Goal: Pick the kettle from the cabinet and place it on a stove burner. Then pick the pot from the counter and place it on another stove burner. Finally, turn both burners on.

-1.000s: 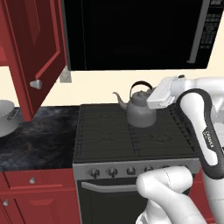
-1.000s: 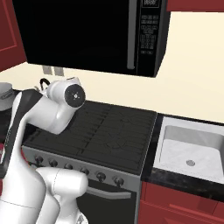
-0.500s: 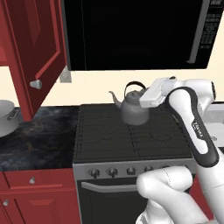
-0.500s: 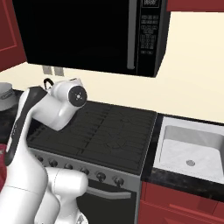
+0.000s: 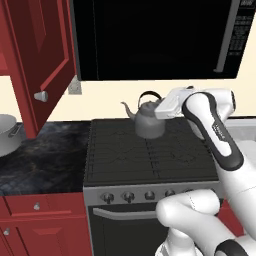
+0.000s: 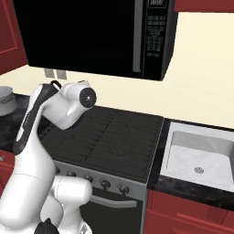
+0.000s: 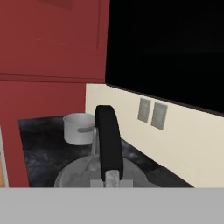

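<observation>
The kettle (image 5: 148, 120) — rounded grey metal with a curved spout pointing left and a black arched handle (image 7: 108, 144) — sits at the far middle of the black grated stove burners (image 5: 150, 150). The gripper (image 5: 159, 109) has its jaws closed narrow on that handle. At far left the wide silver pot (image 5: 7, 134) stands on the veined dark counter (image 5: 45, 160), beside the open red cabinet (image 5: 37, 60) door — left of a glossy black microwave (image 5: 155, 37).

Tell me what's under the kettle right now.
The kettle is over the back part of the stove burners, gripper shut on its black handle. Black grate shows below it; whether its base touches the grate cannot be told, since the body covers that spot.
</observation>
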Controlling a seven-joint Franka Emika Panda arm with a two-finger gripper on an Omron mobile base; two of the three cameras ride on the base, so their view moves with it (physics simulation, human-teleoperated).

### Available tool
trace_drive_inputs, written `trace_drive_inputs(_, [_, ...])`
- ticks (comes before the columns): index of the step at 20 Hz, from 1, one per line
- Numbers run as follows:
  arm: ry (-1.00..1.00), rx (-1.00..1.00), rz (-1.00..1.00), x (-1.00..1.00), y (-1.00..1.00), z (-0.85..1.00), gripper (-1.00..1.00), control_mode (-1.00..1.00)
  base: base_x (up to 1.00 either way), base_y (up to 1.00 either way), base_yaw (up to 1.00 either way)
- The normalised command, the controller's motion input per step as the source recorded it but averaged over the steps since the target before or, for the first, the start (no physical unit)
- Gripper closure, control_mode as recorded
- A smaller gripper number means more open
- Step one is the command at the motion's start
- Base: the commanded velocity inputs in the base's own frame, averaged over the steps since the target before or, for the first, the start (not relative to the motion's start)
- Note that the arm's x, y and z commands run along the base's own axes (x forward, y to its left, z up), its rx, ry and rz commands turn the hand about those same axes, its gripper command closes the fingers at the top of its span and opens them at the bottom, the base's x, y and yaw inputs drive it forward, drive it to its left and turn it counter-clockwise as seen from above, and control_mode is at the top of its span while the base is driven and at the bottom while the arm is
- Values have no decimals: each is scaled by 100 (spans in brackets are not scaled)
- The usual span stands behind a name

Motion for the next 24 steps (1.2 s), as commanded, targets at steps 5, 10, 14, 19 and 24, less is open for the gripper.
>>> trace_drive_inputs(5, [0, 0, 2, 28, 0, -11, 100, -100, 0, 0, 0])
trace_drive_inputs(10, [0, 0, 1, 25, 0, -14, 100, -100, 0, 0, 0])
trace_drive_inputs(14, [0, 0, 0, 23, 0, -16, 100, -100, 0, 0, 0])
trace_drive_inputs(19, [0, 0, 0, 23, 0, -14, 100, -100, 0, 0, 0])
trace_drive_inputs(24, [0, 0, 0, 20, 1, -17, 100, -100, 0, 0, 0])
